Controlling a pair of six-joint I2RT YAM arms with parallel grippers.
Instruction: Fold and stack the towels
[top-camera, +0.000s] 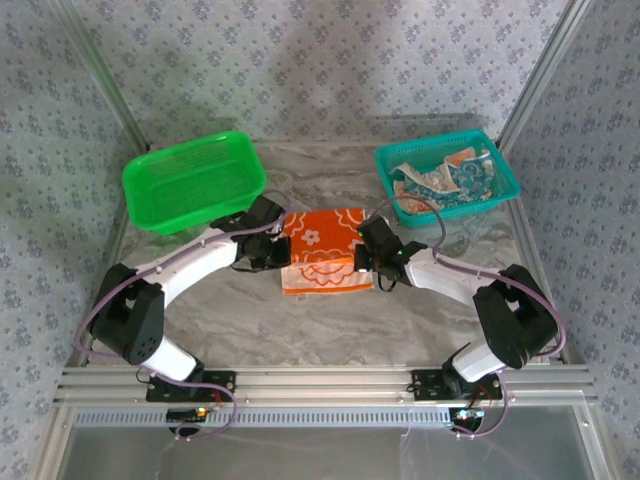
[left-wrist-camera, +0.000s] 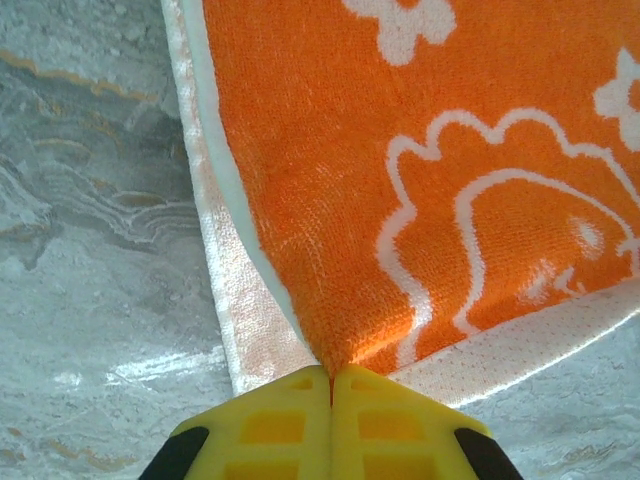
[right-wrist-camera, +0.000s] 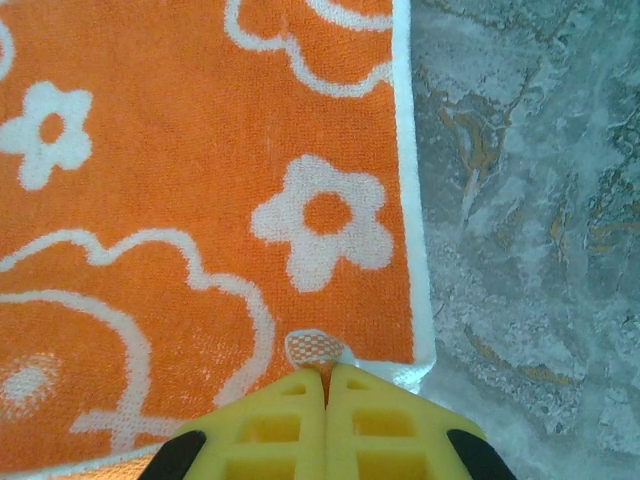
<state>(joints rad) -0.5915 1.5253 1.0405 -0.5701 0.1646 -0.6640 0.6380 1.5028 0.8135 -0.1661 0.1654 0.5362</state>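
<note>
Both arms bend low over the table (top-camera: 330, 325), elbows out, wrists turned inward to meet at the orange towel (top-camera: 322, 252) lying in the middle. The left pincer (top-camera: 283, 252) is closed on the towel's left edge, a corner drawn to a point between its yellow fingers (left-wrist-camera: 290, 420). The right pincer (top-camera: 362, 262) is closed on the right edge, nipping a small fold. Behind the left arm sits a green basket (top-camera: 185, 150) — behind the right, a teal basket (top-camera: 455, 212) with more towels (top-camera: 445, 178) heaped inside.

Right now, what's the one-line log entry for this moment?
left tool: shut on orange towel left corner | right tool: shut on its right corner | remaining towels: in teal basket
</note>
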